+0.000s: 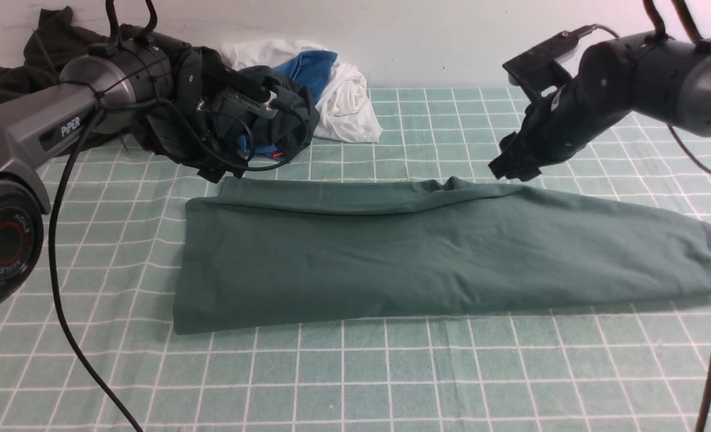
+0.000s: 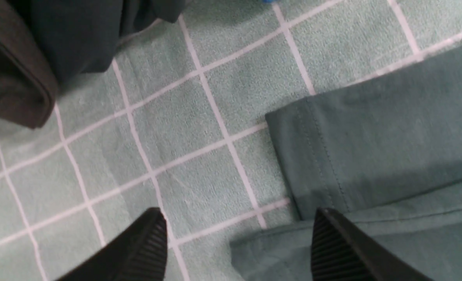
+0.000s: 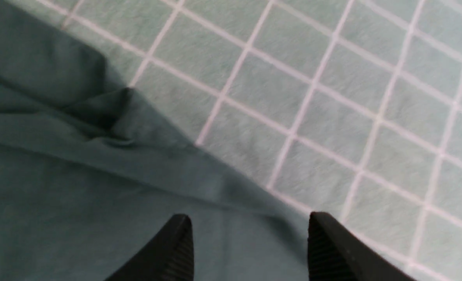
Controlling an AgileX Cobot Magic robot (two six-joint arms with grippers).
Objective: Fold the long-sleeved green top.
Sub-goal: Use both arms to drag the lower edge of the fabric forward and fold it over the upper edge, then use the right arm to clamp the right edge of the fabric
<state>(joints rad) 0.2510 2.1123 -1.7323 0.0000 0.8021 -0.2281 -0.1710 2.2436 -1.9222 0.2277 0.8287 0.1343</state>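
- The green long-sleeved top [image 1: 427, 246] lies folded in a long band across the middle of the worktop [image 1: 391, 372], with its sleeve end near the right edge.
- The left end effector [image 2: 238, 214] and right end effector [image 3: 250, 218] are both released, jaws apart, at the band's far edge.
- Risk: pinching only one layer could pull the loose far-edge fold apart.
- Surroundings: checked cloth [image 1: 121, 258]; spare garments [image 1: 331, 96] in the far-left corner; white wall [image 1: 427, 36].

The front camera looks forward from between the arms across the whole bench [image 1: 391, 384]. Both wrist cameras (much nearer) look down on the far edge of the green top [image 1: 427, 252], which the front view shares.
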